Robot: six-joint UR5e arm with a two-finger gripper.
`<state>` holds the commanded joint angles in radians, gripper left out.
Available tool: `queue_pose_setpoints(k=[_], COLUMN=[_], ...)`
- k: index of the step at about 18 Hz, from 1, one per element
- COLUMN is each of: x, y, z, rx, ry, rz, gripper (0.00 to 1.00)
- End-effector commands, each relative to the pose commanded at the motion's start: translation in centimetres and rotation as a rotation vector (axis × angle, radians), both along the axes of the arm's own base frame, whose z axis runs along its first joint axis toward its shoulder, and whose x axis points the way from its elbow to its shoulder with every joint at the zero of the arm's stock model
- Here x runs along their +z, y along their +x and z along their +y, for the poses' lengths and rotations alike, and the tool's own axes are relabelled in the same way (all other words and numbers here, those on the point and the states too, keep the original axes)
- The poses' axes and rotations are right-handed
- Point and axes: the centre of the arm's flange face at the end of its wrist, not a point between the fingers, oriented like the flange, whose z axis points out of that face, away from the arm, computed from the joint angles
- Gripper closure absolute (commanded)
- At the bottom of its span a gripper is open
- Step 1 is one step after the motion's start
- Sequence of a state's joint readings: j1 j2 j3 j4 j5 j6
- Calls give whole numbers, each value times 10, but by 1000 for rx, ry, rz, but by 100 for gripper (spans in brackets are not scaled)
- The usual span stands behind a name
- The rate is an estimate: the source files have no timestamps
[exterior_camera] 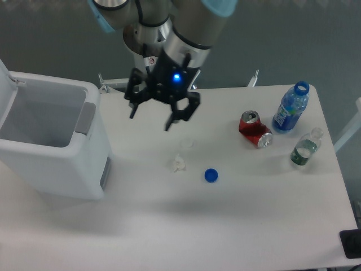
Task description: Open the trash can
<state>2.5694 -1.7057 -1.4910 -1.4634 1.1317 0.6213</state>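
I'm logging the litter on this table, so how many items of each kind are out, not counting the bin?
Bottles: 2 (blue-labelled, small clear)
Soda cans: 1
Bottle caps: 2 (blue, clear)
Crumpled paper scraps: 1
Total: 6

trash can [51, 138] left, soda can [255, 129] right, table [237, 226]
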Motion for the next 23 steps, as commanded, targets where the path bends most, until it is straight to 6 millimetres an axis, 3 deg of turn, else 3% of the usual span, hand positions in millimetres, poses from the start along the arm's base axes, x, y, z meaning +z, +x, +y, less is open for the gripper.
queue_pose_setpoints(k=[4,6,9,12,17,23], x=[-43,-74,-101,-127,-159,-178], y=[-35,-58,-89,-102,-138,-149], z=[-8,-4,-13,-8,-16,-14], rx=[-57,-121,-131,-228,-479,-578], ry=[-180,-238,-271,-274,-291,-334], rz=[95,153,177,180,231,244], gripper=[0,0,0,0,0,0])
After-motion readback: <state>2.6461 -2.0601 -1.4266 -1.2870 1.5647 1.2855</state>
